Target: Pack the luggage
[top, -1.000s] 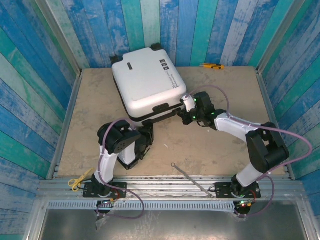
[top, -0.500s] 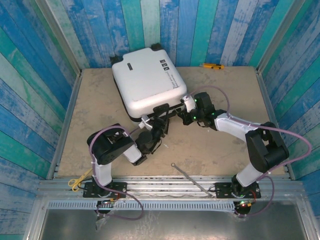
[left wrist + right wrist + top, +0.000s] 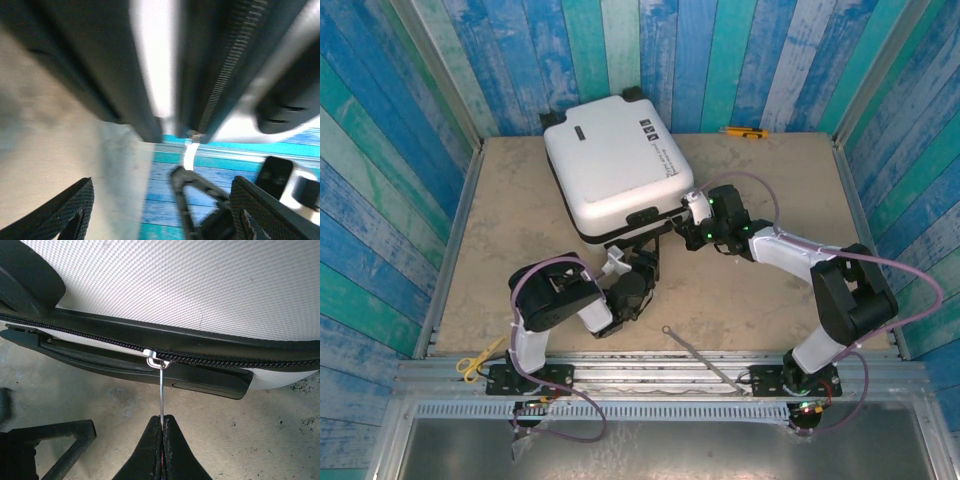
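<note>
Luggage (image 3: 615, 170) lies zipped flat on the tabletop (image 3: 760, 290), far side, left of centre. My right fingers (image 3: 162, 427) are pinched together on just the tip of the thin zipper pull (image 3: 162, 390). A hard sideways drag could slip it free or jam the slider (image 3: 151, 355). My left fingers (image 3: 631, 261) are spread apart and empty, close to the near edge, and could bump the shell and shift it.

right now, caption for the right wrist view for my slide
Right tool shut on the zipper pull of the white luggage.
</note>
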`<state>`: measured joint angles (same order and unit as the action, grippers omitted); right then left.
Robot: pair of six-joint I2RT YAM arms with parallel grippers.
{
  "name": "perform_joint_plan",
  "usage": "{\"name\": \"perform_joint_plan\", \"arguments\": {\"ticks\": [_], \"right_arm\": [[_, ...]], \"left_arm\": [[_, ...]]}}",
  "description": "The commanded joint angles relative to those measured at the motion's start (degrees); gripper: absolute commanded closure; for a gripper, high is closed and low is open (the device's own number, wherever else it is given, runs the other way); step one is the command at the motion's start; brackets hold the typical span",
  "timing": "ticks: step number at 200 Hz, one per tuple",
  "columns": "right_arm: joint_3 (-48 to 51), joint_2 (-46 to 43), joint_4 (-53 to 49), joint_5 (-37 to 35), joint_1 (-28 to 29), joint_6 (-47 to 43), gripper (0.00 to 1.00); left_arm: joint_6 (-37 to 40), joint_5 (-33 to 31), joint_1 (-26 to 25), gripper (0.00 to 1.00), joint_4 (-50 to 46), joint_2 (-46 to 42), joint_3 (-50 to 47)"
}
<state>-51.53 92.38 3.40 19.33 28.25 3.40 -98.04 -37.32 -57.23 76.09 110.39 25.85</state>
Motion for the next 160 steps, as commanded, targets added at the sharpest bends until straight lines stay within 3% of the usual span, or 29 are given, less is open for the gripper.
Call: {"name": "perform_joint_plan", "arguments": {"ticks": [1, 35, 83, 160], "right_arm": [[1.5, -0.2, -5.5, -1.8, -0.9, 0.1, 1.00], [1.5, 0.1, -5.1, -1.3, -0.8, 0.7, 1.00], [2.0, -0.6, -5.2, -1.7, -0.8, 0.5, 1.00], [2.4, -0.5, -5.0, -1.5, -0.8, 0.6, 1.00]], "left_arm": [[-2.5, -4.3, 0.0, 0.26, -12.7, -6.1, -0.8], [-0.3, -6.5, 1.1, 0.26, -16.3, -6.6, 2.1], [-1.0, -5.4, 2.1, 0.32, -7.4, 0.7, 6.0], [-4.3, -9.2, 4.6, 0.52, 4.2, 10.5, 10.2]]}}
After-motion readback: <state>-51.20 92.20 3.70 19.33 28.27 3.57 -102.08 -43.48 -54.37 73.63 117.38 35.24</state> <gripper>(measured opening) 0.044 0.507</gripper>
